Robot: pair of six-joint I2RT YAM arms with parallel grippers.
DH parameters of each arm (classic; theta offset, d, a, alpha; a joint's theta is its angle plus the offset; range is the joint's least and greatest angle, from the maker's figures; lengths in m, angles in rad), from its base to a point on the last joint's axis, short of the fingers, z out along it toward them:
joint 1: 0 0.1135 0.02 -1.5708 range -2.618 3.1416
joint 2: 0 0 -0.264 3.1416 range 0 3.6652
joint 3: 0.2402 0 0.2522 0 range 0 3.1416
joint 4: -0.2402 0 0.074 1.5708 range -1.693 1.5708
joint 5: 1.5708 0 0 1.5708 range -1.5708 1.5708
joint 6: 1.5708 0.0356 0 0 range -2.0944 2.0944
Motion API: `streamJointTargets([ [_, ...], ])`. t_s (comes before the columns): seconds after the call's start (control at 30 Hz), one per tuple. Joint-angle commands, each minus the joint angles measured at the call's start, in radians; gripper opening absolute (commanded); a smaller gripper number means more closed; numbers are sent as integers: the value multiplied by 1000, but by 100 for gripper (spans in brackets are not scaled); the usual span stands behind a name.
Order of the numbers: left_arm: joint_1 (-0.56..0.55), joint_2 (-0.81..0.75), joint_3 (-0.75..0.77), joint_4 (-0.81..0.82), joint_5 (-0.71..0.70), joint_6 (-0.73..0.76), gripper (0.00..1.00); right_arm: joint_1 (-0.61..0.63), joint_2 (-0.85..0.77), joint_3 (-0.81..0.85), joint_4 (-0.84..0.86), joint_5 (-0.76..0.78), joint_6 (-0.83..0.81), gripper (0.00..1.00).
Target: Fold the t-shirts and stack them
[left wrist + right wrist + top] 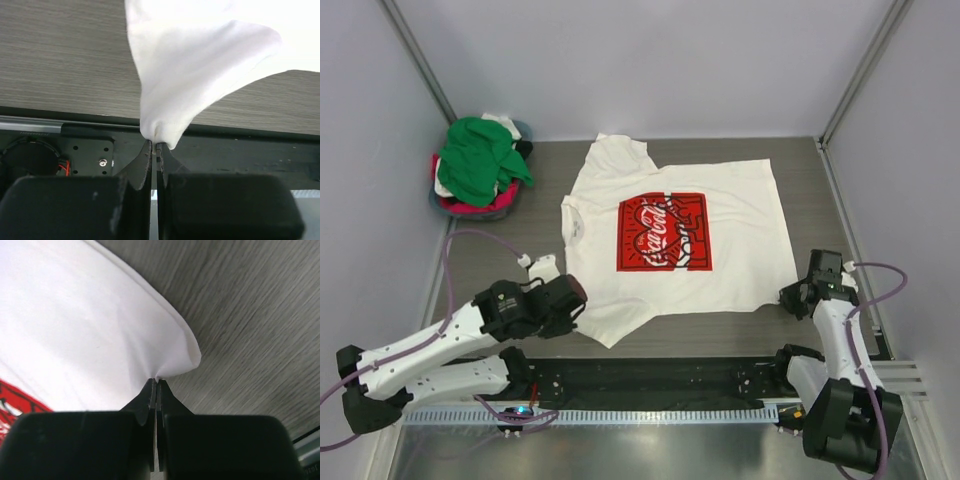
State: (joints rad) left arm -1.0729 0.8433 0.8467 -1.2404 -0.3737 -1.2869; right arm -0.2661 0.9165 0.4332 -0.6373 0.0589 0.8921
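A cream-white t-shirt (675, 240) with a red square Coca-Cola print lies spread flat on the grey wood table, collar to the left. My left gripper (582, 296) is shut on its near-left sleeve; in the left wrist view the white cloth (200, 65) bunches up from the closed gripper (154, 145). My right gripper (792, 300) is shut on the shirt's near-right hem corner, and the right wrist view shows the cloth (100, 325) pinched at the gripper (157, 381). More t-shirts, green on top with pink-red and white below, sit heaped (480, 165) at the far left.
The heap of shirts rests in a low round basket (465, 208) by the left wall. White walls with metal posts enclose the table on three sides. A black base rail (660, 375) runs along the near edge between the arm bases.
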Motion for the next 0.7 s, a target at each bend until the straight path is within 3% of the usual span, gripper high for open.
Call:
streamJointTargets([
  [0.0, 4, 54, 126, 6, -53, 52, 0, -4, -80, 119, -116, -2, -35, 1],
  [0.1, 16, 151, 253, -14, -119, 132, 0, -4, -87, 183, -121, -14, -67, 1],
  [0.27, 129, 341, 452, -2, -136, 328, 0, -4, -16, 292, -117, -40, -123, 1],
  [0.5, 381, 511, 636, 104, 4, 549, 0, -2, 175, 424, -64, -120, -163, 1],
  [0.67, 490, 654, 801, 130, 58, 650, 0, -1, 324, 522, -32, -142, -171, 1],
])
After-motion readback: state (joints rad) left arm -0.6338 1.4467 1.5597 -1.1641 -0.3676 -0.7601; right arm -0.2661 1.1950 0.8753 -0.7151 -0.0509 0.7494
